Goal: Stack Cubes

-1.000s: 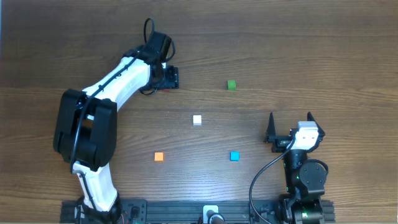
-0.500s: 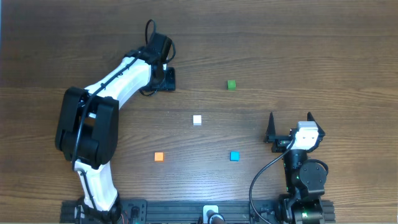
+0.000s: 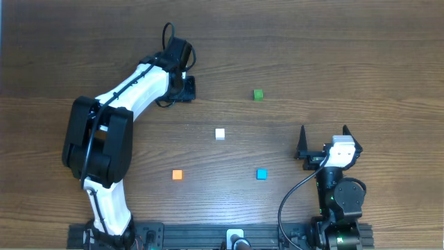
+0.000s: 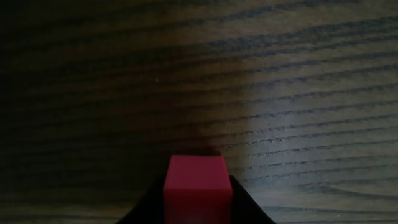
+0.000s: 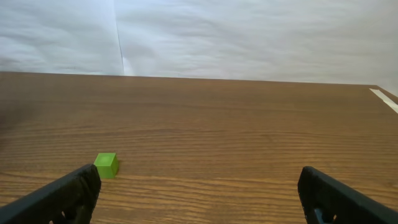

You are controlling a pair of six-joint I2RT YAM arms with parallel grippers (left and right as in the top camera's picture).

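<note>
My left gripper point(image 3: 189, 87) is at the far left-centre of the table, low over the wood. It is shut on a red cube point(image 4: 197, 185), which sits between its dark fingers close to the surface. A green cube point(image 3: 258, 94) lies to its right. A white cube point(image 3: 220, 134) rests mid-table, with an orange cube point(image 3: 177, 175) and a blue cube point(image 3: 261, 174) nearer the front. My right gripper point(image 3: 324, 140) stands open at the right, holding nothing. From the right wrist the green cube point(image 5: 106, 165) lies ahead beyond the spread right gripper point(image 5: 199, 190).
All the cubes lie apart from one another on the brown wooden table point(image 3: 361, 62). A white wall point(image 5: 249, 37) backs the table's far edge. The black rail point(image 3: 236, 236) with both arm bases runs along the front.
The left gripper has closed on the red cube and looks more compact from above. The right arm and the loose cubes have not moved.
</note>
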